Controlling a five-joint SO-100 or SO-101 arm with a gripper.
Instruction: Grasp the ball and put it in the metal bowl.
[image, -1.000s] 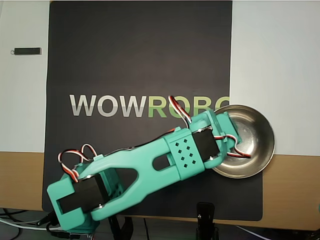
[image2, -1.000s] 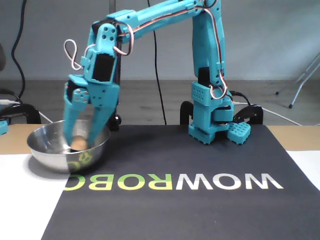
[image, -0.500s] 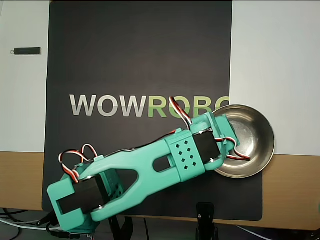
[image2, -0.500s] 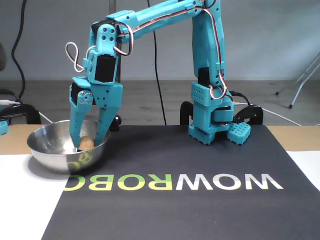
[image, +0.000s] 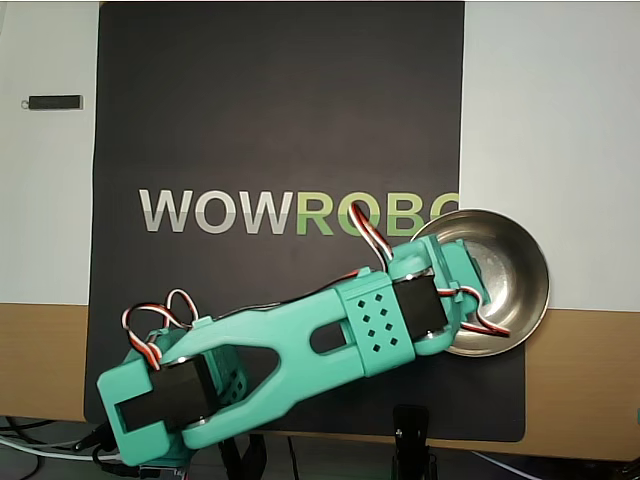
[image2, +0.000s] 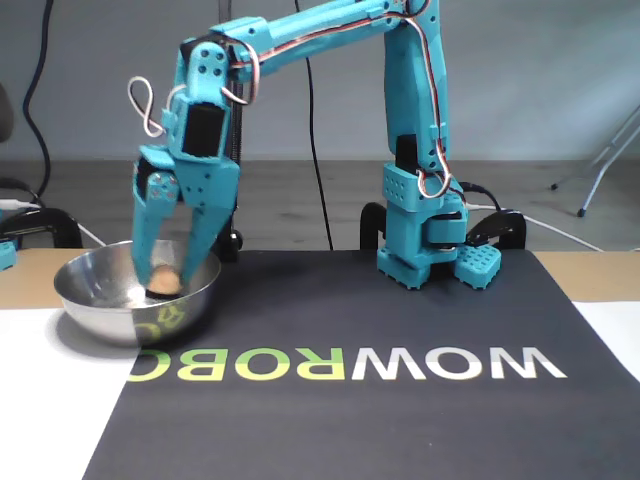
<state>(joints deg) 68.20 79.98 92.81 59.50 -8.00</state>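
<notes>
Gripper reaches down inside the metal bowl in the fixed view, fingers narrowed around the ball; ball sits low between the tips, just above or maybe touching the bowl bottom, hard to tell. In the overhead view the teal arm covers the gripper and ball, only the bowl's right part is visible. Bowl sits at the edge of the black WOWROBO mat. Arm base stands on the mat's far side.
</notes>
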